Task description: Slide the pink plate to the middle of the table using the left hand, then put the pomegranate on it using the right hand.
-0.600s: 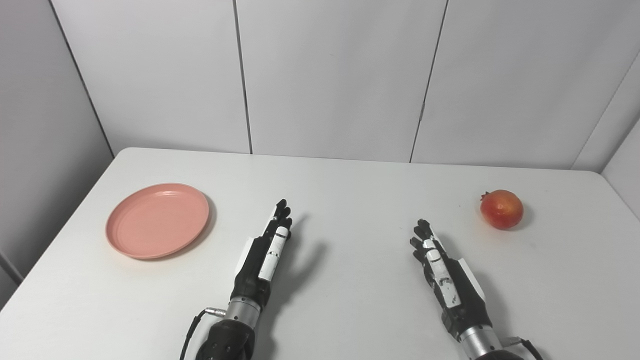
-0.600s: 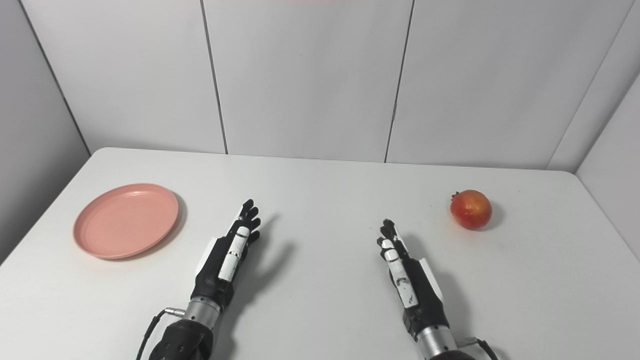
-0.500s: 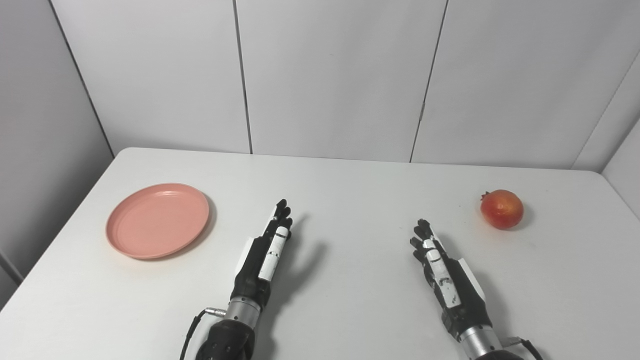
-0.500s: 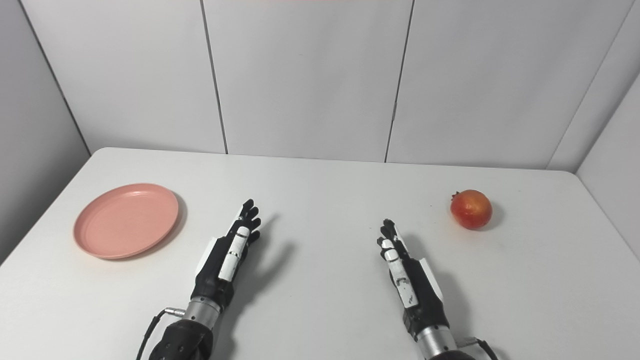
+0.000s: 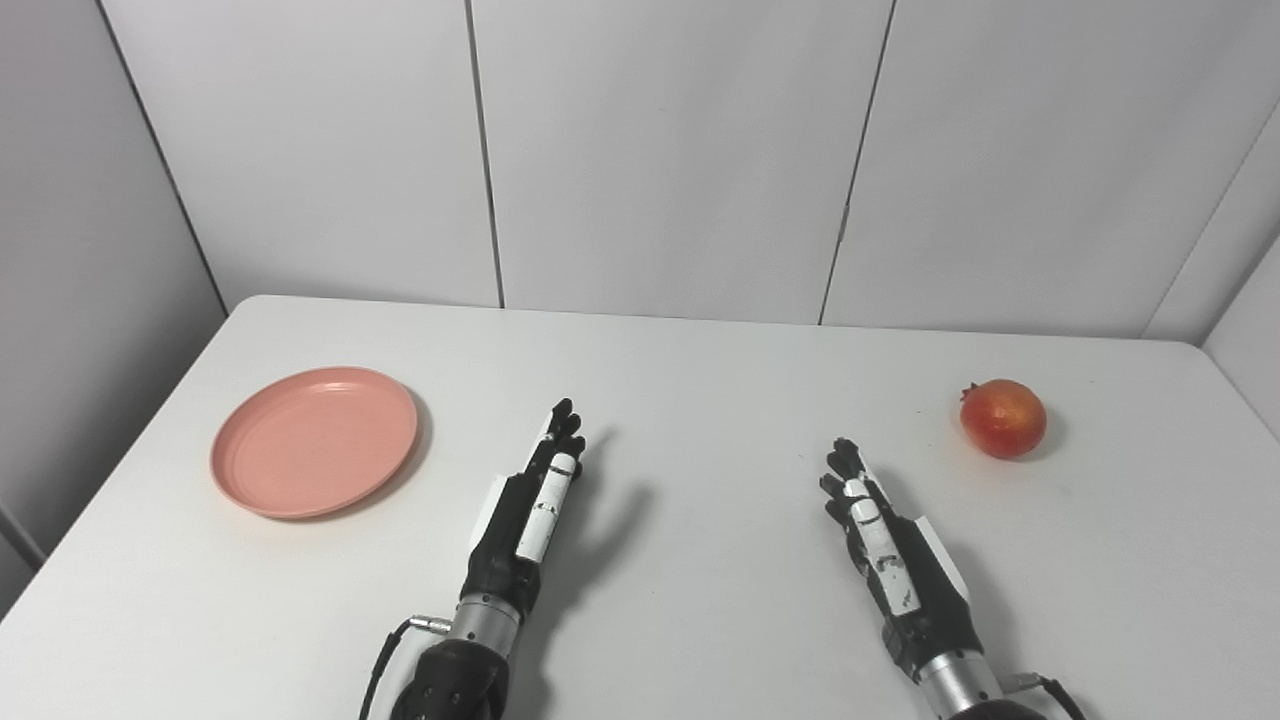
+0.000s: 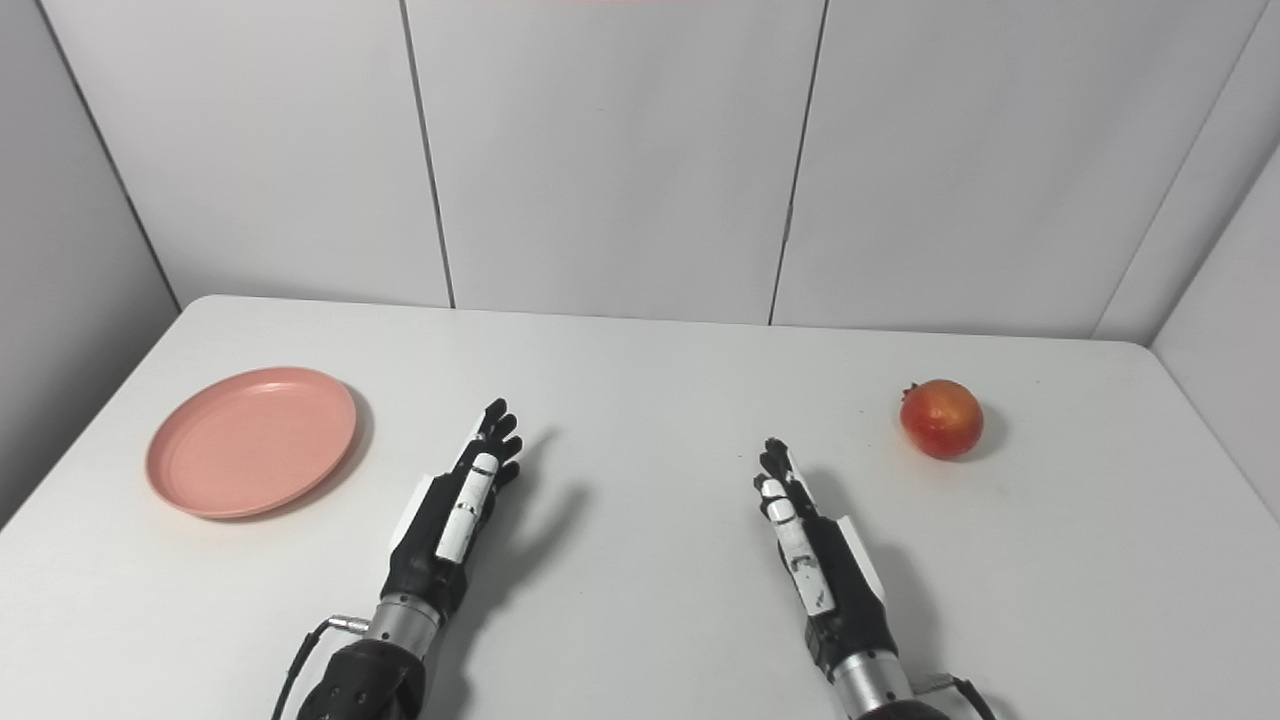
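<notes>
Plate count was one: a pink plate [image 5: 314, 441] near the desk's [image 5: 700, 620] left edge. One pomegranate [image 5: 1003, 419] sat near the right edge. Two hands, left hand [image 5: 528, 510] and right hand [image 5: 890, 545], lay released by the front edge, fingers extended, grasping nothing.

Black robot hand [image 5: 528, 520] pair, white panels, silver wrists, black cables
</notes>
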### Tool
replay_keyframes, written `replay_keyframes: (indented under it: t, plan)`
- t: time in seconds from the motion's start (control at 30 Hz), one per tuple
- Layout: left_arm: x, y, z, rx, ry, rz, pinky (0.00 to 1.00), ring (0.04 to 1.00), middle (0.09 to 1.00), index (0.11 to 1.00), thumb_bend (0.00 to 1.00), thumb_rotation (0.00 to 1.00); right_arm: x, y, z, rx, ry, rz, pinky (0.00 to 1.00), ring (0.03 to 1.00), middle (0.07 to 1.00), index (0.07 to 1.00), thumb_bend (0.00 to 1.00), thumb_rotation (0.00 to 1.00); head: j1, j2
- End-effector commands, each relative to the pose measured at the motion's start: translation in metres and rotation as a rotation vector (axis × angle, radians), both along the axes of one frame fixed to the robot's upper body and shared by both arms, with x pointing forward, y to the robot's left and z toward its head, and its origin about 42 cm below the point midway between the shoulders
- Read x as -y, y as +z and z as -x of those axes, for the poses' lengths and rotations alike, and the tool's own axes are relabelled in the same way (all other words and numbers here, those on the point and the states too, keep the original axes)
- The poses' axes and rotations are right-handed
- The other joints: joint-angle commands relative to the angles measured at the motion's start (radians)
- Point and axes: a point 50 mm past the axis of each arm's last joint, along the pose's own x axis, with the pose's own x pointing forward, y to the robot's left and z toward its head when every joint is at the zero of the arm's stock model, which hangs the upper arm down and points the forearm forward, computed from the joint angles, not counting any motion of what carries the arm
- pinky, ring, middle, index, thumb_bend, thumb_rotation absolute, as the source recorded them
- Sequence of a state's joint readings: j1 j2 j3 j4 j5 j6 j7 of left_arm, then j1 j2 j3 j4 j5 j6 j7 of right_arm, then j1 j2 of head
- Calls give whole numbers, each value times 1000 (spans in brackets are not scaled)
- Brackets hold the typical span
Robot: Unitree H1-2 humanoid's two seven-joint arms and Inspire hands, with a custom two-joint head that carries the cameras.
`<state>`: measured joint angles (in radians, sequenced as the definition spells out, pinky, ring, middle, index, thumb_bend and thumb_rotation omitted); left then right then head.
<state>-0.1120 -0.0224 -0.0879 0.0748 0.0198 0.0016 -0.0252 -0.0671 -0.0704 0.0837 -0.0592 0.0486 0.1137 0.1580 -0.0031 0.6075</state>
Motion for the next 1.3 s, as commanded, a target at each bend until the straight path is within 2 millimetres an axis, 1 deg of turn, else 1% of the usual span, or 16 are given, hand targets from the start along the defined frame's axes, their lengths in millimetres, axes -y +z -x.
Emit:
replay_keyframes:
  t: [0.0, 0.17, 0.33, 0.43, 0.47, 0.5, 0.53, 0.67, 0.7, 0.73, 1.03, 1.27]
  plan:
    - [-3, -8, 6, -26, 0, 10, 955, 970, 990, 993, 343, 1000, -4, 9, -3, 51, 20, -16, 999, 981, 1000, 1000, 236, 1000, 1, -1]
    - [-2, -10, 6, -22, -3, 16, 956, 970, 991, 994, 337, 1000, -4, 8, -3, 52, 18, -17, 1000, 982, 1000, 1000, 225, 1000, 12, -11]
    - [3, -13, 4, -27, -6, 16, 955, 963, 985, 992, 335, 1000, 0, 6, -4, 51, 17, -15, 1000, 987, 1000, 1000, 220, 1000, 70, -32]
    - [9, -15, 4, -34, -8, 16, 945, 952, 972, 982, 337, 1000, 5, 5, -3, 51, 10, -23, 1000, 984, 999, 1000, 212, 1000, 130, -53]
    - [11, -15, 4, -36, -9, 16, 943, 950, 970, 979, 339, 1000, 6, 5, -3, 51, 9, -28, 1000, 984, 999, 1000, 208, 1000, 135, -55]
    - [13, -16, 4, -36, -10, 15, 941, 948, 969, 978, 340, 1000, 8, 4, -3, 50, 7, -33, 1000, 985, 999, 1000, 206, 1000, 160, -66]
    - [15, -16, 4, -35, -10, 14, 934, 944, 965, 973, 340, 1000, 10, 4, -2, 50, 6, -36, 1000, 983, 999, 1000, 200, 1000, 160, -66]
    - [24, -21, 3, -36, -10, 7, 913, 934, 956, 960, 334, 1000, 16, 1, -2, 43, 4, -63, 1000, 982, 1000, 1000, 175, 1000, 224, -105]
    - [25, -22, 2, -37, -9, 9, 908, 931, 953, 957, 329, 1000, 17, 1, -2, 42, 3, -69, 1000, 983, 1000, 1000, 172, 1000, 224, -105]
    - [27, -23, 2, -39, -7, 9, 906, 930, 952, 955, 327, 1000, 18, 0, -2, 40, 0, -74, 1000, 984, 1000, 1000, 169, 1000, 240, -114]
    - [35, -29, 0, -45, -13, 3, 890, 923, 943, 947, 350, 1000, 24, -3, -2, 44, 17, -82, 1000, 994, 1000, 1000, 129, 1000, 290, -144]
    - [35, -30, 0, -42, -10, 7, 891, 923, 941, 944, 349, 1000, 24, -2, -1, 50, 21, -70, 1000, 997, 1000, 1000, 120, 1000, 293, -152]
